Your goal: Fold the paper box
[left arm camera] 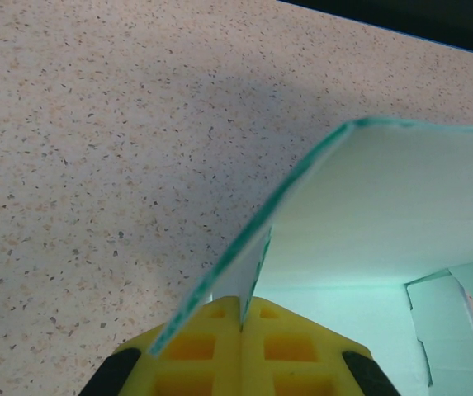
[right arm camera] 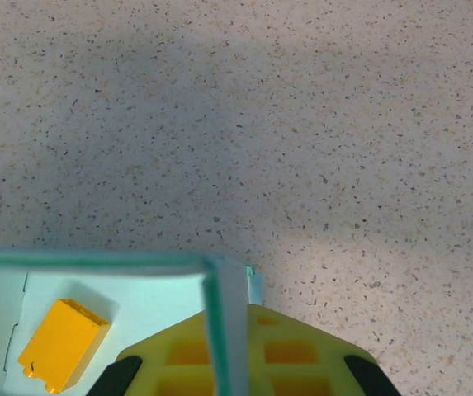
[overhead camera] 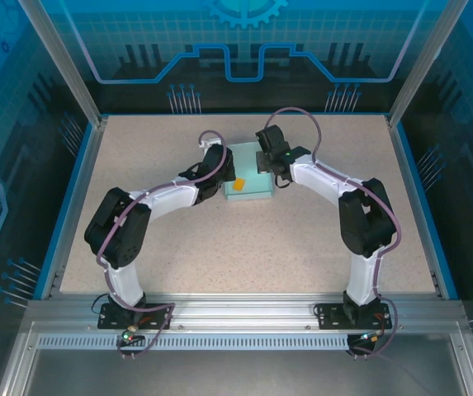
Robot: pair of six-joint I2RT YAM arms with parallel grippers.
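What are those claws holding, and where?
The paper box: the left gripper pinches a raised side wall's edge, the right gripper another wall near its corner.

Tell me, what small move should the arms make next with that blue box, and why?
Probably nudge both held walls upright. Left jaws and right jaws are each shut on a raised wall of the paper box, and the left one looks tilted.

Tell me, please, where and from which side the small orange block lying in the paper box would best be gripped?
Probably across its two long sides, coming straight down from above. The orange block lies flat on the floor of the paper box, whose raised walls stand close by and would likely block a sideways approach.
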